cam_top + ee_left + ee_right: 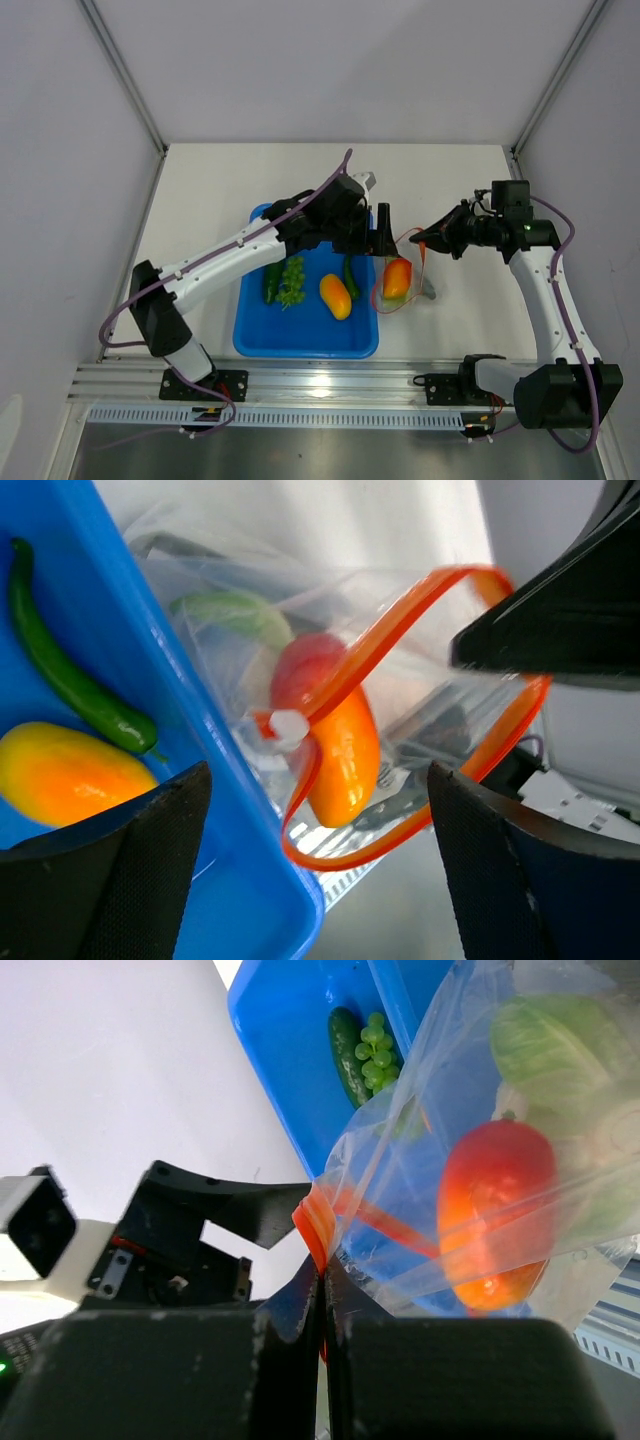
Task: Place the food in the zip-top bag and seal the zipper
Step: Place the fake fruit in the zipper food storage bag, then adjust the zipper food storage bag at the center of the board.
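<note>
Already the red-orange fruit (495, 1215) lies inside the zip-top bag (400, 1160), its unsealed zipper (400, 615) pinched by the right fingers (440, 1380), left fingers (120, 880) spread; the orange-yellow fruit (335, 296) and greens (291, 280) wait in the blue tray (300, 350) alongside.

White table (220, 190), blue rectangular plastic tray (300, 337) at its near middle, clear zip-top plastic pouch (414, 272) against tray's right rim, in tray left to right dark green cucumber (271, 284), green grape bunch (292, 281), orange-yellow fruit (336, 297), slim green pepper (349, 273) just behind that fruit, in pouch red-orange fruit (397, 279), pale leafy piece (235, 613) beside it.
</note>
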